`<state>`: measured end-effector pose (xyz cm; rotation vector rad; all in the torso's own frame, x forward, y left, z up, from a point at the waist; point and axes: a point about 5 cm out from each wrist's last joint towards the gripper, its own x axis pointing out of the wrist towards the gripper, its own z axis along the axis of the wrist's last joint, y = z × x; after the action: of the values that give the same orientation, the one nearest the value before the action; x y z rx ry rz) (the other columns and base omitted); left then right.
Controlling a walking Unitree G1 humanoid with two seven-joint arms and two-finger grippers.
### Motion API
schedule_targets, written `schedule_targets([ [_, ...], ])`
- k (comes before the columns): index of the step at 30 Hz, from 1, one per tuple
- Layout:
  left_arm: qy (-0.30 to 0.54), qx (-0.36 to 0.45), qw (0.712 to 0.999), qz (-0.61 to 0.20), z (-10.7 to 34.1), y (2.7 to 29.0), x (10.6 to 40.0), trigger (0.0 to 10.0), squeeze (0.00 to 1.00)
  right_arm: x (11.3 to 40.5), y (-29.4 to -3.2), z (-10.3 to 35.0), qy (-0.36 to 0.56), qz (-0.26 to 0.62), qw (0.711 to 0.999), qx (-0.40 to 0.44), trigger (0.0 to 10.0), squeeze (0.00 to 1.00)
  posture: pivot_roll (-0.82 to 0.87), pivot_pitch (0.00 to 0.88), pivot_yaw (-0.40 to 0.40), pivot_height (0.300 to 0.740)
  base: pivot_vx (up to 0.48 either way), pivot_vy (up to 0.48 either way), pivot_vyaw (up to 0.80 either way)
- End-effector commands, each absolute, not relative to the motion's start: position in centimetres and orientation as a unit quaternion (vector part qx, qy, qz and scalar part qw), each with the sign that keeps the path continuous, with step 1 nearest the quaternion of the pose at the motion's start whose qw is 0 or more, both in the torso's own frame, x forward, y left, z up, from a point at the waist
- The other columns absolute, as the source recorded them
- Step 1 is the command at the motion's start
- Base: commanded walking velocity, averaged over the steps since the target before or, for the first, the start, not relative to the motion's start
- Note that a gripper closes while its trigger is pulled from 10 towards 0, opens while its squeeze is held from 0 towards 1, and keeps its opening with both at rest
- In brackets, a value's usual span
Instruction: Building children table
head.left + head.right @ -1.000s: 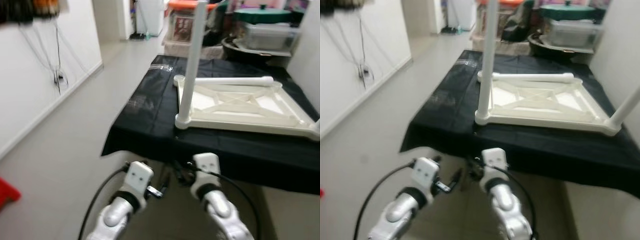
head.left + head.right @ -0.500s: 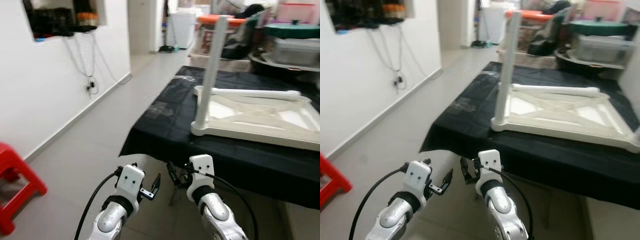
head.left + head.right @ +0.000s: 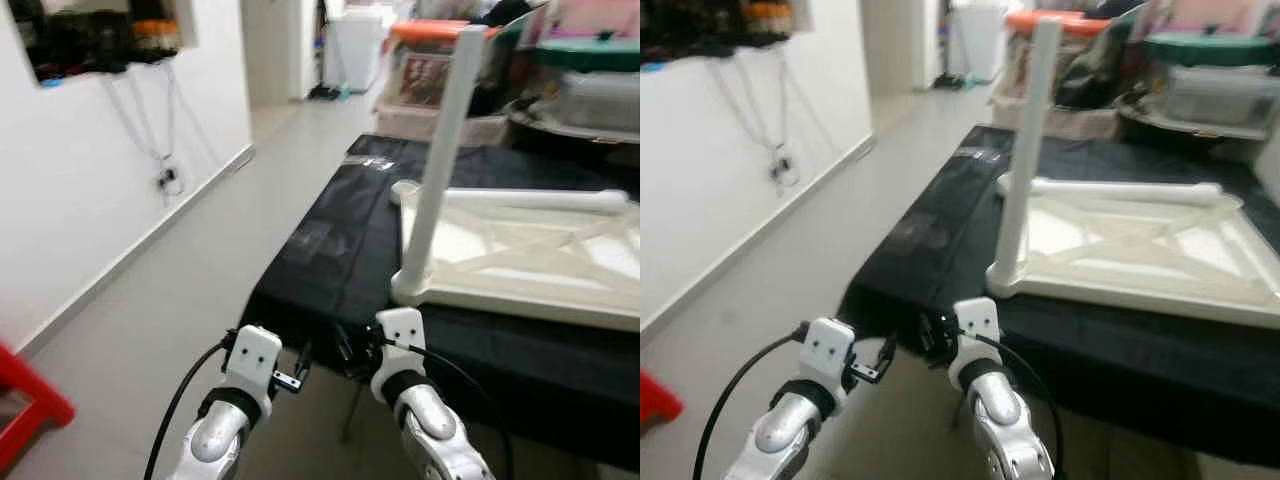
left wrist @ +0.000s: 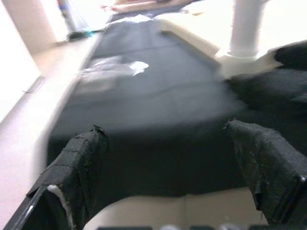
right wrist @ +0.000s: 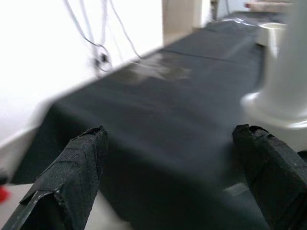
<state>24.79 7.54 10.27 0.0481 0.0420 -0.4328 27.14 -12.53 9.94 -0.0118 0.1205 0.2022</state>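
My view has swung since a moment ago, so the camera moved and not the things. The table with the black cloth [image 3: 330,250] now sits a little closer and more to the right than it did a second ago. My two grippers have come up nearer to its front edge too. That tells me I am still walking in and lining up, and I have not started building yet.

The white plastic children's table top [image 3: 520,255] lies upside down on the black cloth. One white round leg [image 3: 437,165] already stands up in its near corner. Another loose white leg [image 3: 525,200] lies across the far side of the top.

My left gripper [image 3: 292,378] hangs low, just in front of the cloth's edge. Its fingers [image 4: 79,165] are spread wide with nothing between them. My right gripper [image 3: 350,352] is just beside it, also in front of the edge. Its fingers [image 5: 79,163] are wide apart too and hold nothing.

The white top is ahead of both grippers, more toward my right side. The standing leg is nearest to my right gripper, but not touching it. I think I must move my arms forward over the edge to reach the loose leg.
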Motion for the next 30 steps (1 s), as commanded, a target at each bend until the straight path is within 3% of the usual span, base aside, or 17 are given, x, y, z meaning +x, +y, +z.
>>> schedule_targets([
  [1, 0.021, 0.031, 0.978, -0.203, 10.2, 8.4, 24.8, 10.0, 0.0, 27.2, -11.3, 10.4, 0.051, 0.119, 0.992, 0.005, 10.0, 0.0, 0.04, 0.0, -0.028, 0.74, 0.458, 0.0, 0.0],
  [10, 0.02, 0.027, 0.978, -0.204, 10.3, 8.4, 24.8, 10.0, 0.0, 27.1, -11.1, 10.9, 0.032, 0.133, 0.99, 0.025, 10.0, 0.0, 0.04, 0.0, -0.027, 0.74, 0.445, 0.0, 0.0],
  [15, 0.02, 0.02, 0.978, -0.206, 10.4, 8.4, 24.8, 10.0, 0.0, 27.0, -10.5, 11.9, -0.001, 0.161, 0.986, 0.034, 10.0, 0.0, 0.04, 0.0, -0.028, 0.74, 0.0, 0.0, 0.0],
  [23, 0.022, 0.019, 0.978, -0.208, 10.4, 8.4, 24.8, 10.0, 0.0, 27.4, -11.2, 13.0, -0.037, 0.101, 0.994, 0.025, 10.0, 0.0, 0.04, 0.0, -0.027, 0.74, 0.0, 0.0, 0.0],
  [30, 0.026, 0.017, 0.977, -0.209, 10.3, 8.4, 24.7, 10.0, 0.0, 28.2, -15.2, 14.2, -0.066, -0.053, 0.996, 0.025, 10.0, 0.0, 0.04, 0.0, -0.027, 0.74, 0.0, 0.0, 0.0],
])
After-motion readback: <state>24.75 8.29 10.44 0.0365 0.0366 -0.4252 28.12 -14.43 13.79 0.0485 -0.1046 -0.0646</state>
